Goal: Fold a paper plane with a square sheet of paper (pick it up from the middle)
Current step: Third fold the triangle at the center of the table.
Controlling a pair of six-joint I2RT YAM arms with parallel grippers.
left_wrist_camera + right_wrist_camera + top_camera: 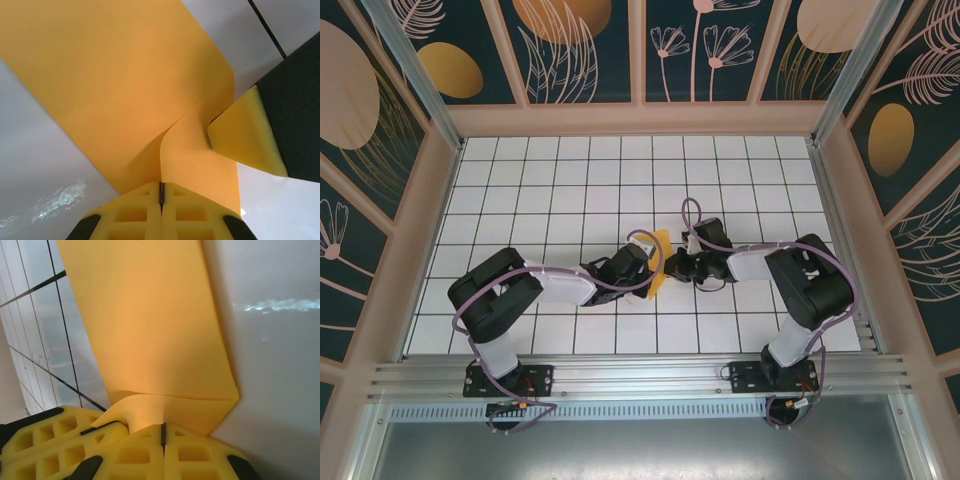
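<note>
The orange-yellow square sheet of paper (659, 259) lies between the two grippers at the middle of the tiled floor, folded over on itself. My left gripper (646, 268) comes in from the left. In the left wrist view its yellow jaws (161, 194) are shut on a raised fold of the paper (120, 75), and a pad of the right gripper's finger (247, 132) presses the sheet from the right. My right gripper (672, 265) meets it from the right. Its jaws (163, 434) are shut on a curled edge of the paper (150, 325), next to the left gripper's fingers (45, 440).
The white tiled floor (570, 190) with dark grid lines spreads all round the paper. Wooden-framed patterned walls (410, 200) close in the left, right and back. Both arm bases stand on the metal rail (640, 375) at the near edge.
</note>
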